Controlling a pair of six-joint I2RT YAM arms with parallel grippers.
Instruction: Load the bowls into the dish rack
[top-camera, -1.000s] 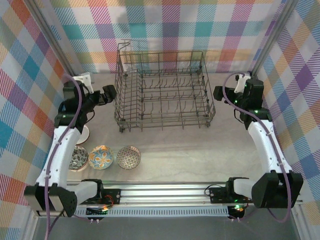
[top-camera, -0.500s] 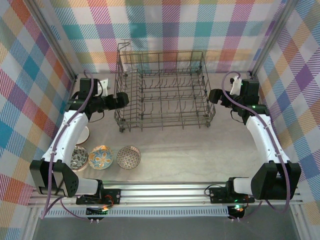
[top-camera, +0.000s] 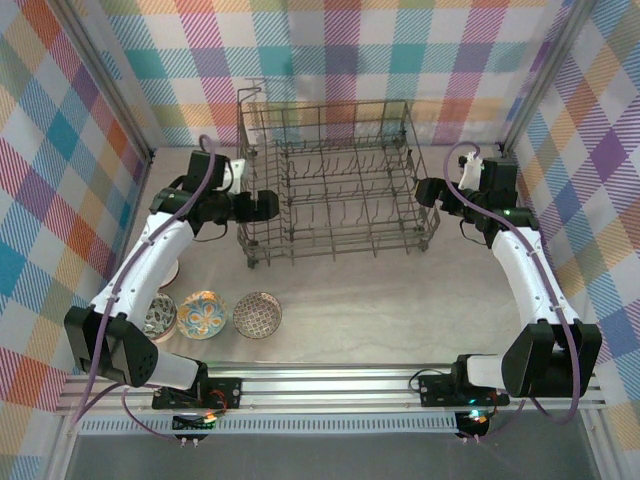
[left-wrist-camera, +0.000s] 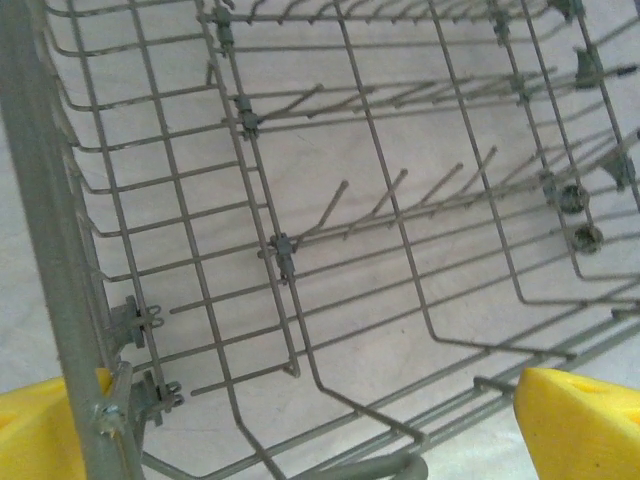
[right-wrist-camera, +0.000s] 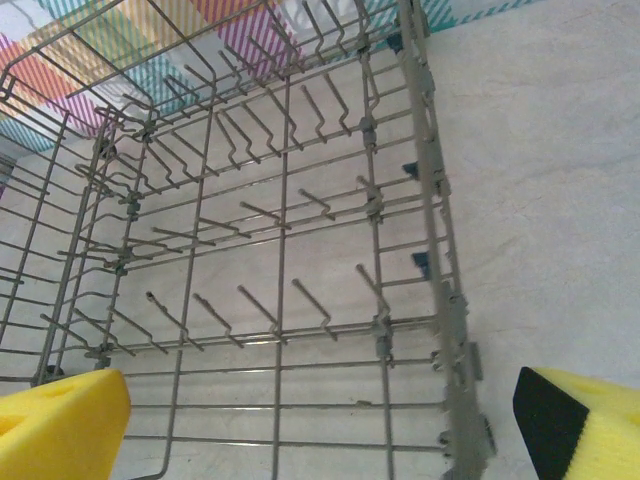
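While the bowls lie near the left arm's base, left gripper and right gripper — both spread wide, empty — flank the dish rack.

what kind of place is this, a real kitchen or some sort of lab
Most likely a robot test booth, not a kitchen: plaid cloth walls, two arms bolted to a rail, and a dish rack with a few small bowls on a bare table.

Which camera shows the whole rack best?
Top external: the rack sits whole in frame. Left wrist catches wall wires and tines close up; right wrist, one wall and several tine rows.
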